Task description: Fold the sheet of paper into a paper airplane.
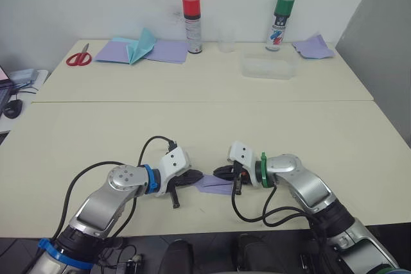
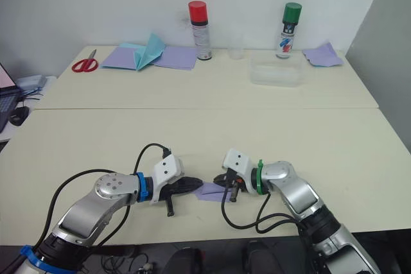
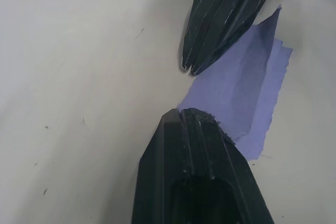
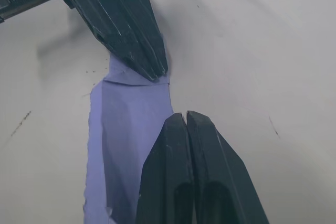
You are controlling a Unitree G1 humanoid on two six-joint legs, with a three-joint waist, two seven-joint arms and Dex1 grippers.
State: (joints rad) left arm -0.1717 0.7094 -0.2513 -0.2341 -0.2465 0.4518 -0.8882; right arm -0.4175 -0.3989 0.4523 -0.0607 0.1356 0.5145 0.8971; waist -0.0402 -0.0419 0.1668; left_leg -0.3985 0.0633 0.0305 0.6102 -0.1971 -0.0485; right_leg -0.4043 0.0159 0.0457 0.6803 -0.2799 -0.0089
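You see the folded sheet of paper (image 1: 215, 185) flat on the table (image 1: 257, 126). Left gripper (image 1: 194, 178) presses one end, right gripper (image 1: 219, 172) is at its long edge, fingers pressed together.

Bare table (image 1: 83, 136) all round both claws

Silver arms, blue and green wrist rings, black cables, seemingly ridged black jaws.
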